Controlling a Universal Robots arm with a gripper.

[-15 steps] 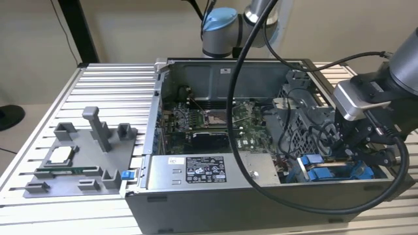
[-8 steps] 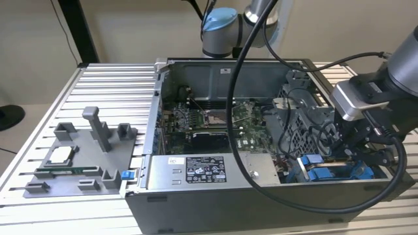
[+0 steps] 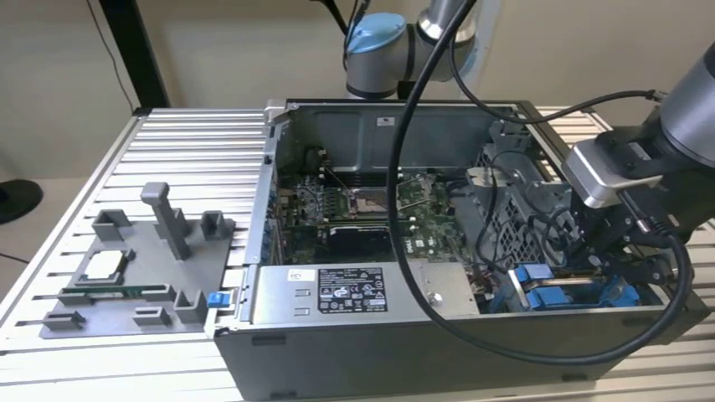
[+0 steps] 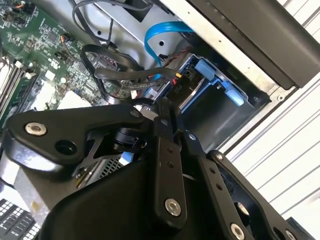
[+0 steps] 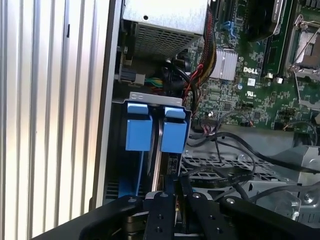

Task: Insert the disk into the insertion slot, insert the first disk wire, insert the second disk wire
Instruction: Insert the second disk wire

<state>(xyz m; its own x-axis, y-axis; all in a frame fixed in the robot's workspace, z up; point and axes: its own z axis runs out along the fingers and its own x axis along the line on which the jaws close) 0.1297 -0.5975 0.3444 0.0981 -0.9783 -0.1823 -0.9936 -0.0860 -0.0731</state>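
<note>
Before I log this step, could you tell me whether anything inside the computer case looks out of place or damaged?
Nothing stands out. The gripper hangs over the blue-railed insertion slot in the case's corner, with loose black cables draped nearby but no visible damage.

The arm point(image 3: 692, 109) is grey tube with a pale blue cap at its base joint point(image 3: 374, 33), and thick black cables point(image 3: 416, 142) loop along it. The gripper point(image 4: 165, 125) is matte black, its linkage bars studded with silver screws.
</note>
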